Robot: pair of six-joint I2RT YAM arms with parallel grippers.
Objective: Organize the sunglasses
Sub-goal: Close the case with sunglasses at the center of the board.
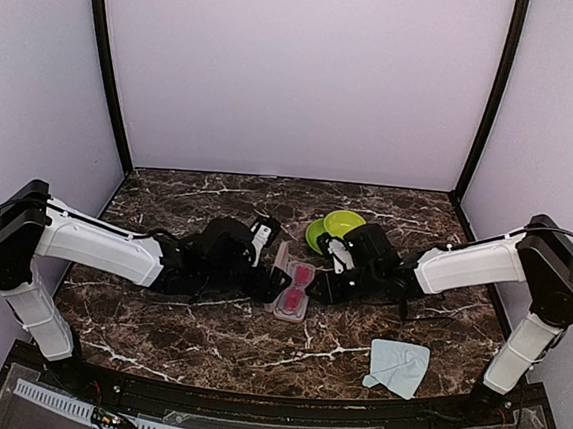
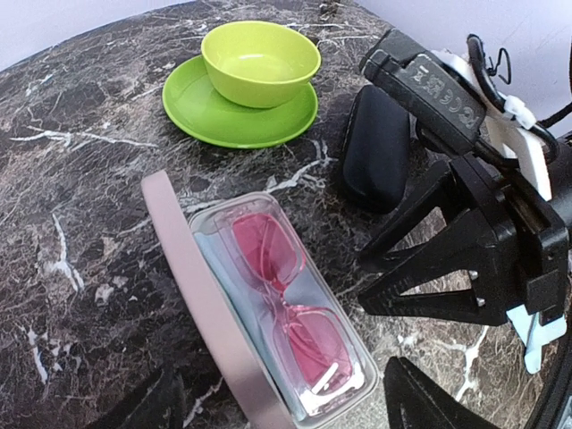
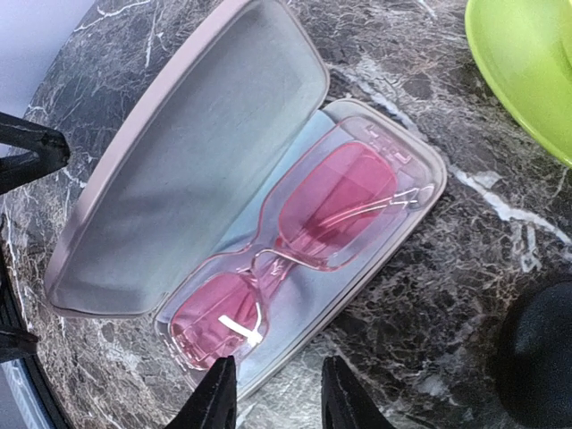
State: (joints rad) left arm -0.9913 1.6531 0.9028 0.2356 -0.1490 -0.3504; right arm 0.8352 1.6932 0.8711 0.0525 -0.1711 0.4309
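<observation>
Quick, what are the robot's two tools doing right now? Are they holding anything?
Left tool: open wide, holding nothing.
Right tool: open a little, holding nothing.

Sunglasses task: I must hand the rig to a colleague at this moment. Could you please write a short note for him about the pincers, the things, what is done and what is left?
Left pincer: open wide, on the lid side of the pink case, holding nothing.
Right pincer: open, tips beside the case, holding nothing.
Pink sunglasses: folded, lying inside the pink case, lid raised.
Black case: shut, near the right arm. No second pair shows.
Done: the pink pair is in its case.
Left: probably closing the lid. I cannot tell if another pair waits.
</observation>
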